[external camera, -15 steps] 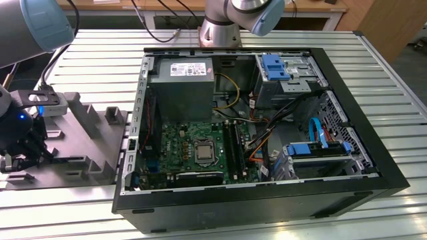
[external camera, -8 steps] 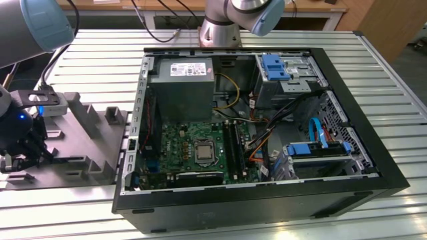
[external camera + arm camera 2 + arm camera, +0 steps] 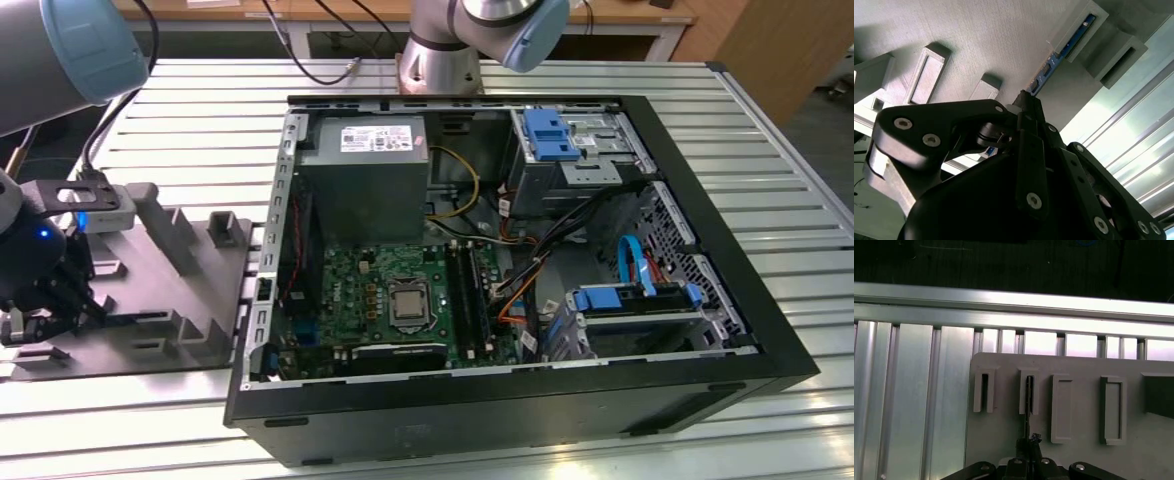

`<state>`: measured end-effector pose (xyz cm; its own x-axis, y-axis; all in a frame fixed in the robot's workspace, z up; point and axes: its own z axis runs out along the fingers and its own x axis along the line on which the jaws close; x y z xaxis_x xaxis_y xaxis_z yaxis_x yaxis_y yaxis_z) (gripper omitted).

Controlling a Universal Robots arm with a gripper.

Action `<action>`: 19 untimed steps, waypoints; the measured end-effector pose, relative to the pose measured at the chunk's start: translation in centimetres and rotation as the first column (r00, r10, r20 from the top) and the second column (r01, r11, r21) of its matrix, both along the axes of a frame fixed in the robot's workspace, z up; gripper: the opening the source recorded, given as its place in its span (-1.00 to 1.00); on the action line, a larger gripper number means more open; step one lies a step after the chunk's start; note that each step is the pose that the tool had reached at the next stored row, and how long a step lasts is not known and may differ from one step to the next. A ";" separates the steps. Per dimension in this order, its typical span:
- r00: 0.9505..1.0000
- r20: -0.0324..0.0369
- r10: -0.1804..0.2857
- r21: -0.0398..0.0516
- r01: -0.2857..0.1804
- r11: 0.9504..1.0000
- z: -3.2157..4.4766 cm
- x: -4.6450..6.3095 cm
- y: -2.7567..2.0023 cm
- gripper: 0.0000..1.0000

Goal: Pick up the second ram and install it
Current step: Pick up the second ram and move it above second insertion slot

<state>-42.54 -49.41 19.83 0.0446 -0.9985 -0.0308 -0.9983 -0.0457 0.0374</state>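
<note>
Blue stick, the second ram (image 3: 1051, 64), stands on edge in a slot of the grey fixture plate (image 3: 174, 300), which sits on the aluminium slatted table (image 3: 200, 120) at the exterior view's left. Gripper (image 3: 1026, 100) is down on it: fingers pressed together on the near end of the board, pinching it (contact point itself is hidden behind the black linkage in the second wrist view). The far end sits in a raised grey holder.

First wrist view looks along the board: ram (image 3: 1029, 390) is edge-on, a thin dark line in its slot, gripper (image 3: 1029, 440) right at its end. A narrow slot (image 3: 985, 392) is just beside it on one side, two wider pockets (image 3: 1061, 407) on the other.

Around it:
- Open black PC case (image 3: 534, 400) lies just beside the fixture, nearly touching its edge.
- Case side wall (image 3: 274, 260) stands between fixture and motherboard (image 3: 360, 290).
- Black slot rails (image 3: 467, 290) run beside the CPU socket (image 3: 404, 300); orange and black cables (image 3: 521, 290) crowd their other side.
- Grey power supply (image 3: 363, 165) sits beyond the board, blue drive caddies (image 3: 547, 135) toward the exterior view's right.
</note>
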 end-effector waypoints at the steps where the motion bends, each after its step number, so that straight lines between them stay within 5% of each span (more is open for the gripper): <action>1: 1.000 0.000 0.000 0.000 0.000 1.000 0.00 0.0 0.00 -0.76; 6: 0.999 0.000 -0.033 0.000 0.033 0.999 -0.01 0.0 0.00 -0.76; 19: 0.999 0.000 -0.035 0.000 0.035 0.999 0.32 0.0 0.00 -0.76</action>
<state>-42.54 -49.40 20.15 0.0099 -0.9995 -0.0310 -0.9992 -0.0110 0.0371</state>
